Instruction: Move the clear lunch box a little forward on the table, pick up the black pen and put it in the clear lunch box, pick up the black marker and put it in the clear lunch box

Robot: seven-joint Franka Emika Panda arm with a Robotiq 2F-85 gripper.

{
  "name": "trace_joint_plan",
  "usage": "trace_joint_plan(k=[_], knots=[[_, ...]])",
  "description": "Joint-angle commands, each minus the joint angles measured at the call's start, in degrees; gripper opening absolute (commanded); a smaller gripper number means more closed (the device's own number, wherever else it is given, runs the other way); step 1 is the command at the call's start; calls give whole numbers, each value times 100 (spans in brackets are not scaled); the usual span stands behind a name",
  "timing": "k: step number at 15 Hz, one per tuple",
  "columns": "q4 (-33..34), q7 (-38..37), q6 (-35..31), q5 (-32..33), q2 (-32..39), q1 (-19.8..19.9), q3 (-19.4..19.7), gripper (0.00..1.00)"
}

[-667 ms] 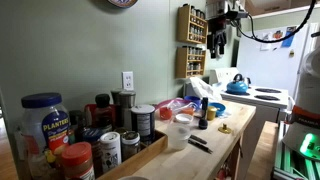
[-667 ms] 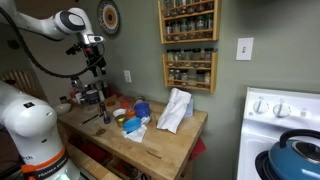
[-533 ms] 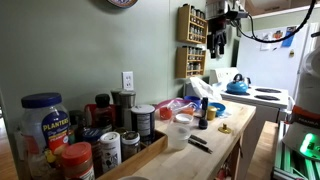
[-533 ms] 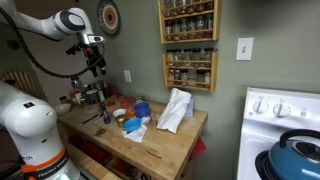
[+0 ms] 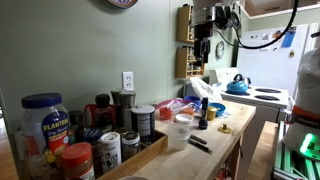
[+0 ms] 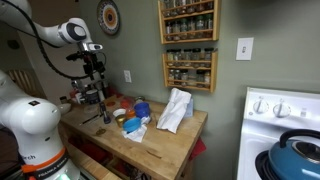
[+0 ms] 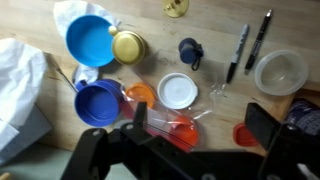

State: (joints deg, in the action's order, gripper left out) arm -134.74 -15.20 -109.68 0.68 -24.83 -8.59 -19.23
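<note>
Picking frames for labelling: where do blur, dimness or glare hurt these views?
Wrist view: soft throughout; the dark gripper is a blurred silhouette, though the small translucent clear lunch box is legible. In an exterior view, the foreground blue-lidded plastic jar is dim and soft, the white stove side washed bright.

A blue bowl lies near a white lid.

The wrist view looks straight down on the wooden table from well above, with the gripper along its lower edge and the clear lunch box ahead of the fingers. An exterior view sits low among the jars, facing along the table toward the gripper; an exterior view stands farther back, facing the table's corner. All three share the tabletop below the fingers.
</note>
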Motion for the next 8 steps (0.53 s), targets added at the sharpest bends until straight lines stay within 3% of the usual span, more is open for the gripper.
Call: trace_joint_plan(k=[1,4,8], knots=[[308,499,-858,-304,1158,-417,10,100],[427,1135,-1576,-598,2010,-682,43,100],[680,2304,-1529,-922,2804,-774,76,100]])
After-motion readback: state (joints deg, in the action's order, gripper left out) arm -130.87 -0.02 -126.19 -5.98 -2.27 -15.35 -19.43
